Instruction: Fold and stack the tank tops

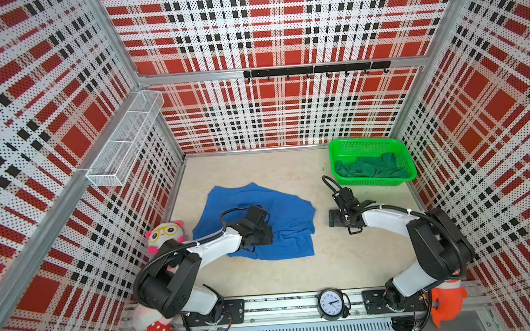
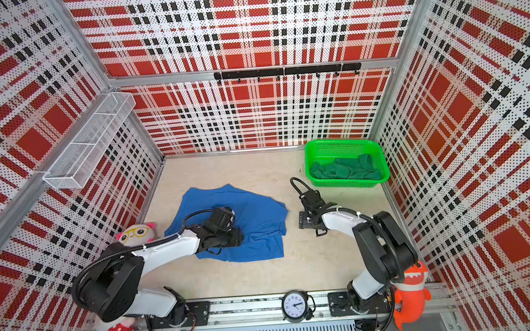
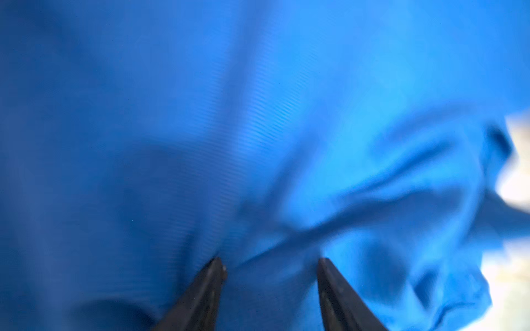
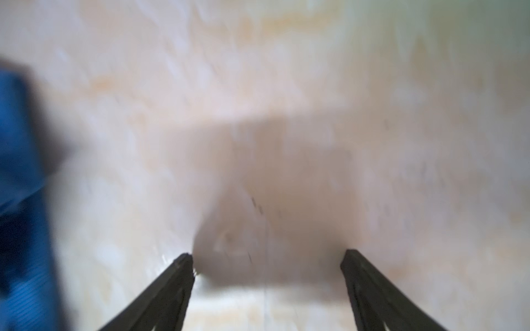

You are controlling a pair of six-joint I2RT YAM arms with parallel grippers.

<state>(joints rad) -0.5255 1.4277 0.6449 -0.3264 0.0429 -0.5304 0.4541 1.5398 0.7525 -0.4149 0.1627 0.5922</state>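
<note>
The green mesh basket (image 1: 372, 182) (image 2: 346, 184) stands at the far right corner of the table (image 1: 295, 274) (image 2: 264, 276); inside it lies the dark green tank top (image 1: 371, 167) (image 2: 346, 171), crumpled into a loose heap that covers the basket's floor and stays below its rim. The blue tank top (image 1: 287, 209) (image 2: 260, 212) is outside the basket, spread on the table left of centre, mostly flat with a rumpled fold along its near right side; it is well apart from the basket. A white wire tray (image 1: 123, 143) (image 2: 89, 142), split into compartments, hangs on the left wall above the table.

The left gripper (image 3: 271, 263) is down on the middle of the blue tank top (image 3: 258, 114); its jaws stand partway apart, tips at the cloth, with a ridge of fabric running across between them; whether the cloth is pinched I cannot tell. The right gripper (image 4: 266, 258) hangs over bare table (image 4: 286, 86) between the blue tank top (image 4: 17, 143) and the basket; its jaws are spread wide and hold nothing.
</note>
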